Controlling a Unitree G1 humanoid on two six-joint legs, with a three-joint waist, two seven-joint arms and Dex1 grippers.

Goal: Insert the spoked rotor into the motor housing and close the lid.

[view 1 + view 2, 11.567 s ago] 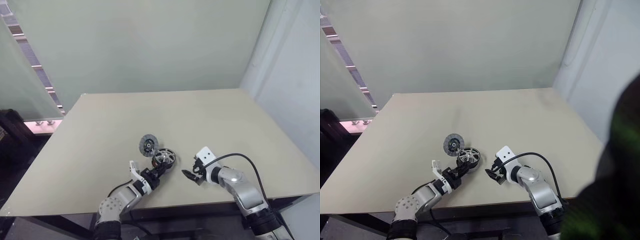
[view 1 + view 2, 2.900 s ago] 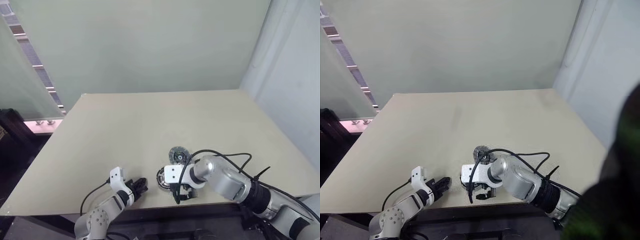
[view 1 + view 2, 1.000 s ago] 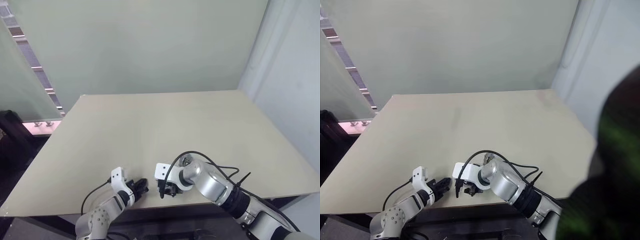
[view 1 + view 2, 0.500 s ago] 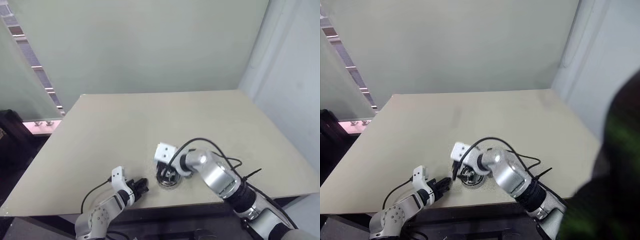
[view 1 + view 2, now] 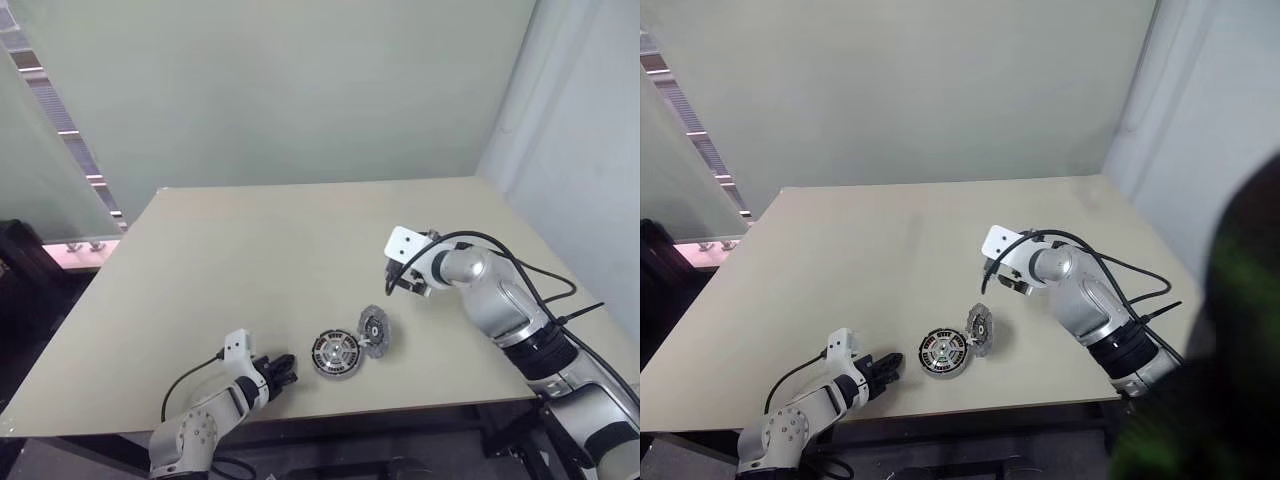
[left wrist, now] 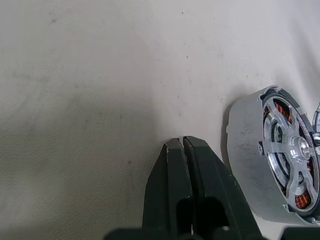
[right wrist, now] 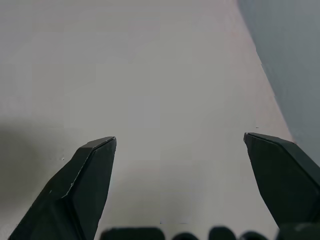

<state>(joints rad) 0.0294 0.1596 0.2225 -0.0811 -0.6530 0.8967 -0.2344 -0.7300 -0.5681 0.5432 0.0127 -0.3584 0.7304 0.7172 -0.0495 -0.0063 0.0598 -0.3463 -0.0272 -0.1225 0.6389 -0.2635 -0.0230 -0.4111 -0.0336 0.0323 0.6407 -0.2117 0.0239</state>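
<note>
Rotor seated in housing, lid leaning beside it

The motor housing [image 5: 335, 354] holds the spoked rotor [image 6: 292, 159] near the surface's [image 5: 250, 260] front edge; the lid [image 5: 373, 327] tilts against it. Left tool [image 5: 283, 372] pressed together; right tool [image 7: 180, 150] spread, empty.

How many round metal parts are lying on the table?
2: a silver-rimmed motor housing with a silvery spoked rotor seated in it, near the table's front edge, and a dark grey disc lid leaning tilted against the housing's right side.
</note>
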